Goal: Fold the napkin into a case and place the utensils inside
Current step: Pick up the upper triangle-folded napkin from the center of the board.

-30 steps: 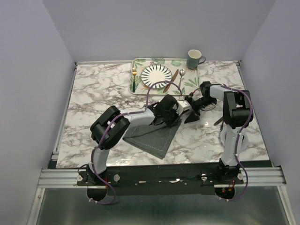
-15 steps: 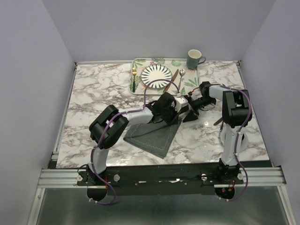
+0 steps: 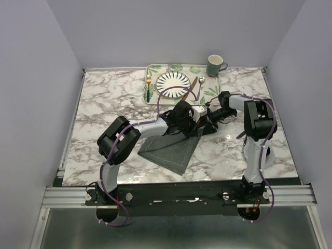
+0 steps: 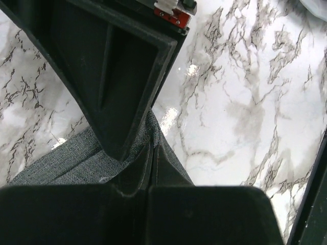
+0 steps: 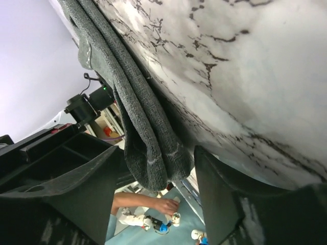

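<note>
A white marble-patterned desk (image 3: 104, 104) with grey veins carries everything. At its far edge lies a rectangular tray (image 3: 211, 93) printed with green leaves. A round plate (image 3: 174, 83) with dark radiating stripes sits on the tray. A gold fork with a dark green handle (image 3: 148, 85) lies left of the plate. A brownish knife (image 3: 192, 85) and a silver spoon (image 3: 200, 86) lie side by side to its right. A teal mug (image 3: 215, 65) stands on the tray's far right corner. The tray is close to the arms, and the grippers lie between it and the cloth's raised corner.

The dark grey woven napkin (image 3: 171, 148) lies in the middle of the desk, nearer than the tray. It is doubled over into a slanted, roughly triangular shape with a thin pale stitched border. Its far right corner is lifted off the marble.

The left gripper (image 4: 145, 158) has its matt black jaws clenched on that corner, and the coarse weave bunches where they meet. The right gripper (image 5: 158, 173) sits just beside it. Its jaws are spread apart, and the napkin's thick layered edge hangs in the gap between them. The desk's glossy surface reflects light just beside the cloth.
</note>
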Motion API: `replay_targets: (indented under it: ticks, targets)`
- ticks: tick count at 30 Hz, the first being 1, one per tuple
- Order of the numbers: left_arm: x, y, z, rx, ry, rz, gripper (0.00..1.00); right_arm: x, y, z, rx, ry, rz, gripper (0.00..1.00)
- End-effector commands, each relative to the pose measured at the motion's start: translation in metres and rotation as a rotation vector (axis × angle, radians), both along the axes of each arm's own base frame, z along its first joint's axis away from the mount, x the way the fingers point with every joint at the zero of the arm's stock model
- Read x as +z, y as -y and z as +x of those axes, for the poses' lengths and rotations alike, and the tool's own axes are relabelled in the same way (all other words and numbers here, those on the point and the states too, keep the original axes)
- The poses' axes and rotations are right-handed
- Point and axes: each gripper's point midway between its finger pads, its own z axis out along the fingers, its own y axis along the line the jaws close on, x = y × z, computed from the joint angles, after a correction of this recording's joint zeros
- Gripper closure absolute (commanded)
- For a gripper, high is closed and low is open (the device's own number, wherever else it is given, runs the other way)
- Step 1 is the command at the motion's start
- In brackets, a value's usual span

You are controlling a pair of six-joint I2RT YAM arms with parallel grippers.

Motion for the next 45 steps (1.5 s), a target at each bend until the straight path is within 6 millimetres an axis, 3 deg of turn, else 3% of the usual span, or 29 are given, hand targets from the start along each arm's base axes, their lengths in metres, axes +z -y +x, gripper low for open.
replay_targets:
  ticks: [1, 3, 5, 7, 8, 12, 13, 15, 16, 19, 20, 23, 29, 36, 42, 44, 45]
  targets:
    - [0.018, 0.005, 0.0, -0.026, 0.004, -0.056, 1.0, -0.031, 0.003, -0.007, 0.041, 0.008, -0.042, 0.38]
    - [0.015, 0.004, -0.001, -0.026, -0.014, -0.045, 0.9, -0.031, 0.003, -0.008, 0.042, 0.006, -0.042, 0.41]
    - [0.015, 0.003, -0.002, -0.03, -0.023, -0.044, 0.71, -0.031, 0.003, -0.009, 0.042, 0.005, -0.044, 0.43]
    - [0.019, -0.002, 0.0, -0.024, -0.026, -0.051, 0.63, -0.032, 0.004, -0.009, 0.044, 0.005, -0.047, 0.46]
    - [0.03, -0.005, 0.003, -0.018, -0.013, -0.07, 0.59, -0.032, 0.004, -0.009, 0.046, 0.006, -0.048, 0.48]
    - [0.058, -0.035, 0.013, 0.026, -0.001, -0.116, 0.59, -0.033, 0.005, -0.007, 0.051, 0.017, -0.058, 0.57]
    - [0.064, -0.05, 0.026, 0.058, 0.008, -0.125, 0.58, -0.033, 0.005, -0.007, 0.054, 0.021, -0.061, 0.61]
    - [0.071, -0.076, 0.033, 0.08, 0.007, -0.086, 0.57, -0.034, 0.007, -0.004, 0.064, 0.042, -0.071, 0.65]
    - [0.07, -0.096, 0.046, 0.114, 0.01, -0.065, 0.56, -0.035, 0.007, -0.004, 0.069, 0.047, -0.076, 0.7]
    - [0.053, -0.134, 0.052, 0.11, -0.005, 0.054, 0.56, -0.038, 0.007, 0.0, 0.116, 0.086, -0.105, 0.83]
    - [0.04, -0.153, 0.051, 0.126, -0.041, 0.119, 0.58, -0.038, 0.006, 0.001, 0.132, 0.098, -0.114, 0.87]
    - [0.02, -0.174, 0.042, 0.057, -0.036, 0.221, 0.63, -0.04, 0.003, 0.003, 0.199, 0.156, -0.146, 0.97]
    - [-0.015, -0.192, 0.013, 0.017, -0.164, 0.324, 0.71, -0.042, 0.001, 0.005, 0.289, 0.227, -0.202, 0.99]
    - [-0.033, -0.192, -0.027, -0.016, -0.281, 0.372, 0.75, -0.038, 0.005, 0.007, 0.359, 0.309, -0.252, 0.99]
    - [-0.03, -0.173, -0.077, -0.075, -0.417, 0.316, 0.75, -0.034, 0.008, 0.009, 0.434, 0.401, -0.268, 0.99]
    - [-0.015, -0.166, -0.081, -0.053, -0.483, 0.227, 0.68, -0.03, 0.008, 0.012, 0.459, 0.451, -0.274, 0.99]
    - [-0.006, -0.172, -0.07, -0.014, -0.489, 0.173, 0.64, -0.03, 0.006, 0.013, 0.488, 0.49, -0.272, 1.0]
